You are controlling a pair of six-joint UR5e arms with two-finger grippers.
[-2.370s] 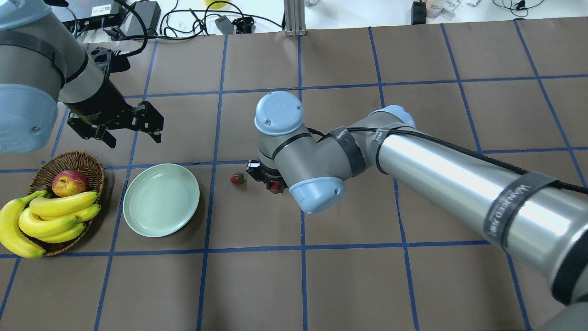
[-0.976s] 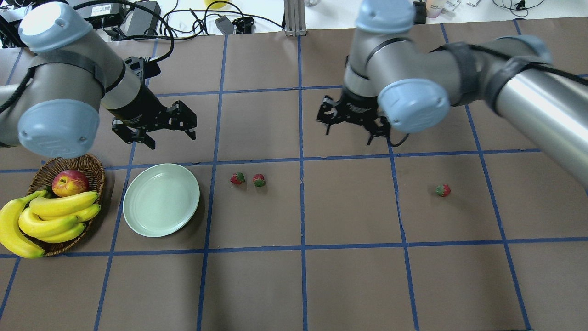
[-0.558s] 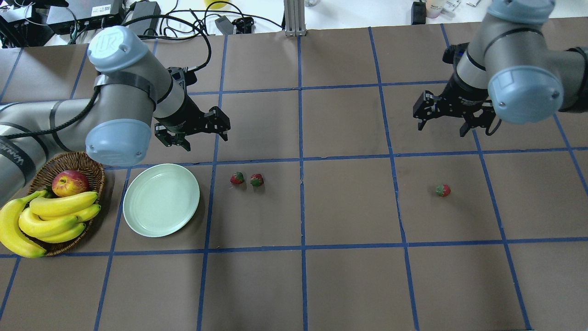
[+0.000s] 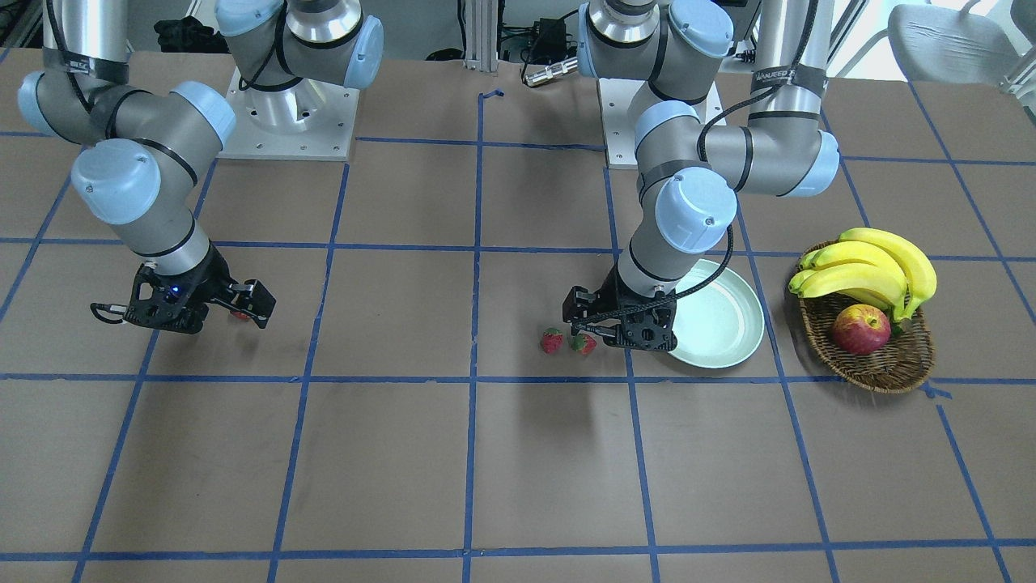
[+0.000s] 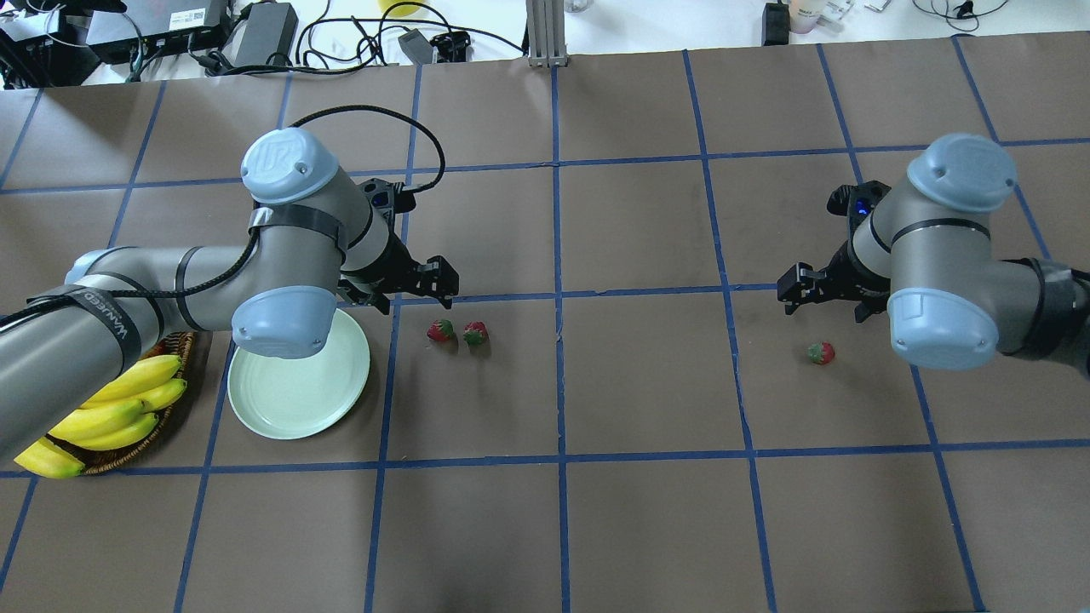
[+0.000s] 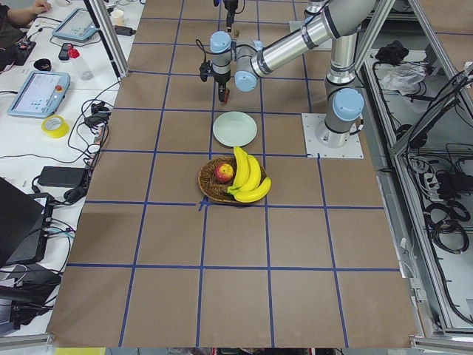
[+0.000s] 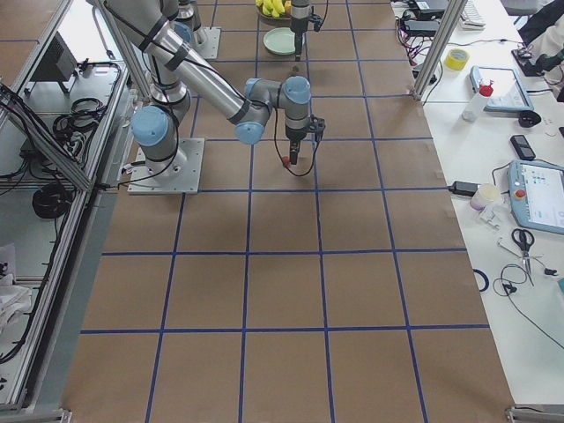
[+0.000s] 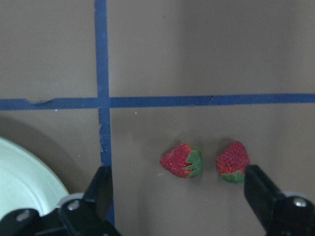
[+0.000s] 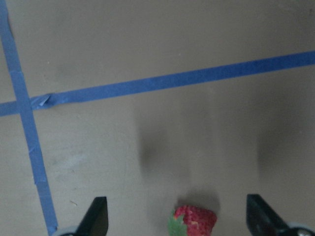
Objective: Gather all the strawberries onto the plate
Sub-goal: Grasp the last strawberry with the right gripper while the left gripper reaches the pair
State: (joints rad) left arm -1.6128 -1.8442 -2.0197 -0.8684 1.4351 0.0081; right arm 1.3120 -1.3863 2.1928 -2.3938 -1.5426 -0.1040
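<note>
strawberries (image 5: 440, 330) lie where they did 0.6 s ago. the pair sits side by side, close but not touching, on the brown table (image 5: 647, 528) near the plate (image 5: 298, 400). the lone strawberry (image 5: 821, 352) is well apart on the right arm's side. none is in the plate.

what changed is the arms. the left gripper (image 5: 407, 289) has swung from beyond the plate toward the pair and now hangs just short of them. the right gripper (image 5: 822, 296) has come down closer to the lone strawberry.

both grippers have their jaws spread wide with nothing in them. on the left wrist camera the pair lies between the fingers (image 8: 101, 189). on the right wrist camera the lone strawberry lies between its fingers (image 9: 96, 219).

for room, the plate's rim is just beside the left gripper's finger on that side, and a blue tape line runs just beyond the pair. the basket (image 4: 882, 374) of bananas (image 4: 866, 263) stands on the plate's far side from the pair. the lone strawberry sits on open paper, tape lines well off it.
</note>
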